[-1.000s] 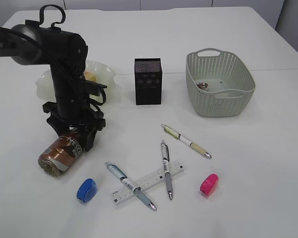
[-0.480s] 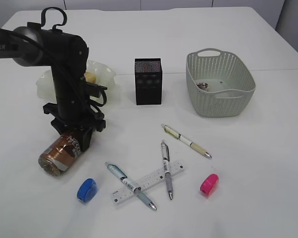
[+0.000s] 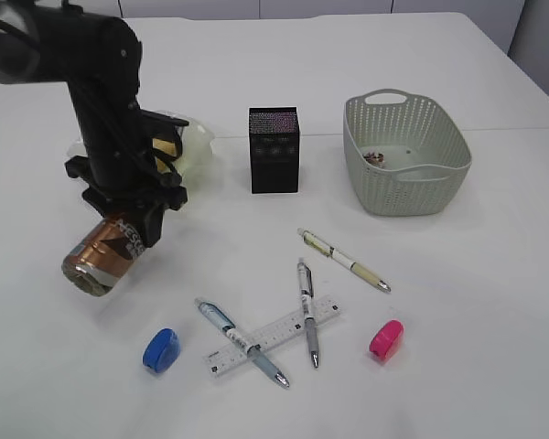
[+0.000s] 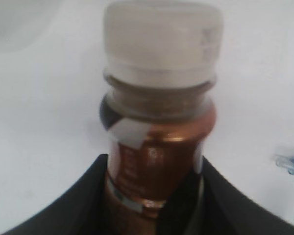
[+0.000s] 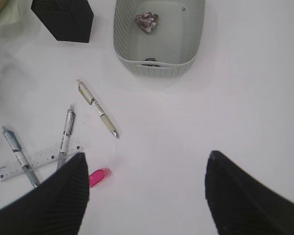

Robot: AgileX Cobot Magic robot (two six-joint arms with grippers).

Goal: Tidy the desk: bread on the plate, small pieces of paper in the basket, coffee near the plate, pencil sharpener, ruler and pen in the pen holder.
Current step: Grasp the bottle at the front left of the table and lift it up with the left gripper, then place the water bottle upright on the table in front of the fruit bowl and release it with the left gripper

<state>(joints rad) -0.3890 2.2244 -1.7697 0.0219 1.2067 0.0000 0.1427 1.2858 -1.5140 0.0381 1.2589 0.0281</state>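
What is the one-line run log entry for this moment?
left gripper: shut on coffee bottle, lifted, tilted | right gripper: open, empty | pens, ruler: on table

On the left, the left hand (image 3: 128, 229) grips a copper-brown coffee bottle (image 3: 99, 256) that hangs tilted above the white desk (image 3: 457, 366). Behind the arm sits a pale plate (image 3: 197, 146) with bread (image 3: 169, 146) on it. A black pen holder (image 3: 274, 150) stands near the middle, a grey-green basket (image 3: 405, 155) to its right. In front lie three pens, two crossing a white ruler (image 3: 273, 335), between a blue sharpener (image 3: 160, 350) and a pink sharpener (image 3: 385, 339).
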